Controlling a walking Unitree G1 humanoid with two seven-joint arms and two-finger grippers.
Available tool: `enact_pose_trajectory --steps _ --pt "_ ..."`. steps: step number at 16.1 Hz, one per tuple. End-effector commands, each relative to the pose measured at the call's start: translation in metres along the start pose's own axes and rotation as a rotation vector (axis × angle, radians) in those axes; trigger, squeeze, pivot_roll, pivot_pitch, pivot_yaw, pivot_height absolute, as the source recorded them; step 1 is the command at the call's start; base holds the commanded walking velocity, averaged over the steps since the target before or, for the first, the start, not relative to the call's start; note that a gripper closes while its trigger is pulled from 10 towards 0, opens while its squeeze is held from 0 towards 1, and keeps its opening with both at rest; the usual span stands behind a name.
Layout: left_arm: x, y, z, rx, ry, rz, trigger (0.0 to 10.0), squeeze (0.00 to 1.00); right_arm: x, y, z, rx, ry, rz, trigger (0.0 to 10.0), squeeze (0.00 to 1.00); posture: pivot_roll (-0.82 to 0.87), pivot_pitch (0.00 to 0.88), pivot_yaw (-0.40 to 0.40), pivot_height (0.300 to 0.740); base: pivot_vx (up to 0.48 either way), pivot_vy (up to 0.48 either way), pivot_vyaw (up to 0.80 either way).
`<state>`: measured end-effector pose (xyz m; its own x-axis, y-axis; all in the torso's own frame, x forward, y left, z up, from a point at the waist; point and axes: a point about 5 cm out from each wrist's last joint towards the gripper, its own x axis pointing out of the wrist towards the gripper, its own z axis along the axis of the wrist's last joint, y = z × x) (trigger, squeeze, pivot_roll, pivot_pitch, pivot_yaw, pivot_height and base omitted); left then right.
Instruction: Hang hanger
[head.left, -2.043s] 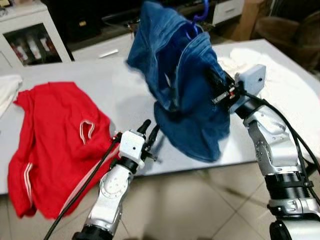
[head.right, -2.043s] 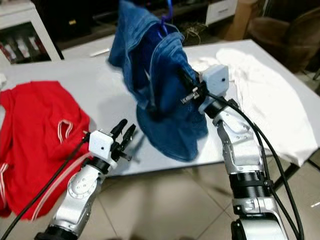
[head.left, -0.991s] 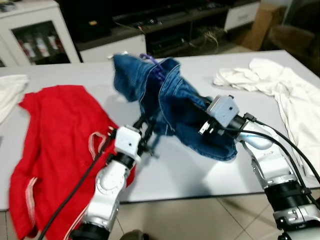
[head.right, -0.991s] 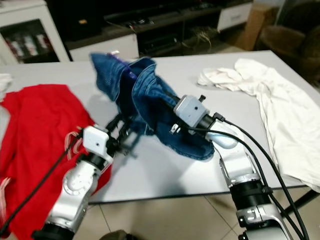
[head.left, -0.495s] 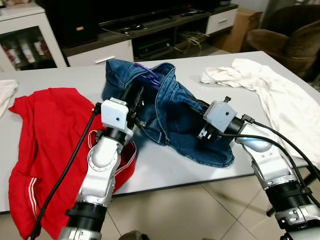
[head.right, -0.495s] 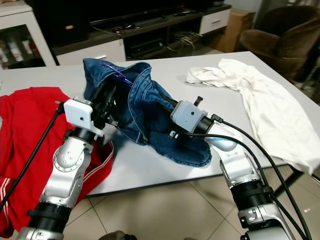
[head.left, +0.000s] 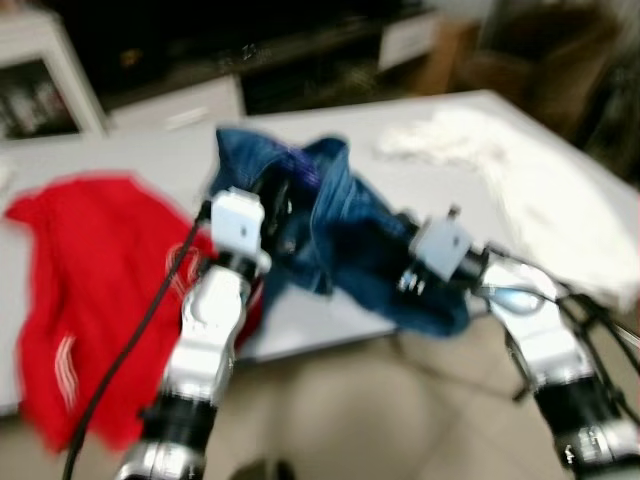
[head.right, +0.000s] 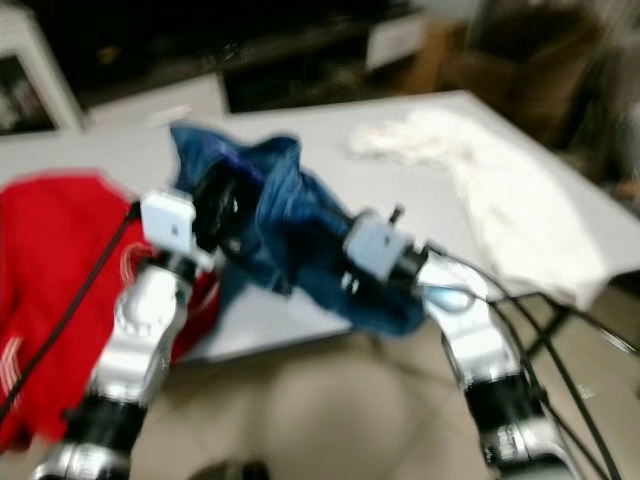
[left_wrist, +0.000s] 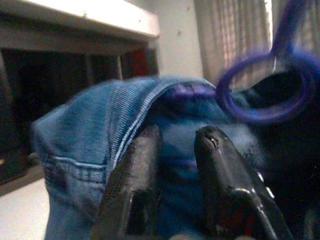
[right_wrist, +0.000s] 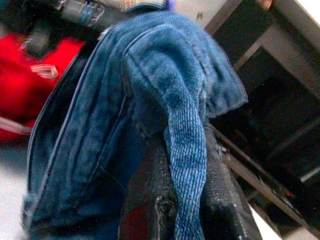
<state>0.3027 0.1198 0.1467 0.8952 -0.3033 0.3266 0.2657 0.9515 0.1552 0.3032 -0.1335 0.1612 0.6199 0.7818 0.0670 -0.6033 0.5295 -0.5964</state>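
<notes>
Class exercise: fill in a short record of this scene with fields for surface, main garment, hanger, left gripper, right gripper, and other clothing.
surface: grey table
main garment: blue jeans, bunched on the table
hanger: purple hook showing above the denim
left gripper: fingers slightly apart, against the jeans beside the hook
right gripper: shut on a fold of the jeans
other clothing: red garment to the robot's left, white garment to its right

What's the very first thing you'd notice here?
The blue denim garment bunched in the middle of the grey table, with both robot grippers in it: the left gripper near a purple hanger hook, the right gripper pinching a fold. Beside it lies a bright red shirt.
</notes>
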Motion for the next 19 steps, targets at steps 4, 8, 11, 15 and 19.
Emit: enact_pose_trajectory --steps 4,8,11,15,19 --pt "0.002 0.005 0.003 0.019 -0.010 0.010 10.0 0.00 0.003 -0.003 0.006 -0.010 -0.029 -0.006 10.0 0.00 -0.05 0.000 0.074 0.736 0.000 0.000 0.00" --pt "0.005 0.014 0.014 0.051 -0.065 0.058 10.0 0.00 0.002 -0.003 0.003 -0.008 -0.020 -0.008 10.0 0.00 -0.05 0.000 0.075 0.736 0.000 0.000 0.00" --pt "0.007 0.019 0.021 0.066 -0.098 0.089 10.0 0.00 0.001 -0.003 0.001 -0.011 -0.011 -0.007 10.0 0.00 -0.05 0.000 0.076 0.736 0.000 0.000 0.00" --pt "0.011 0.031 0.027 0.108 -0.120 0.140 10.0 0.00 0.001 -0.004 0.001 -0.019 -0.012 -0.010 10.0 0.00 -0.06 0.000 0.076 0.736 0.000 0.000 0.00" --pt "0.009 0.016 0.031 0.200 -0.161 0.023 10.0 0.00 -0.001 -0.008 -0.021 -0.025 0.146 -0.031 10.0 0.00 -0.05 0.000 0.069 0.736 0.000 0.000 0.00"
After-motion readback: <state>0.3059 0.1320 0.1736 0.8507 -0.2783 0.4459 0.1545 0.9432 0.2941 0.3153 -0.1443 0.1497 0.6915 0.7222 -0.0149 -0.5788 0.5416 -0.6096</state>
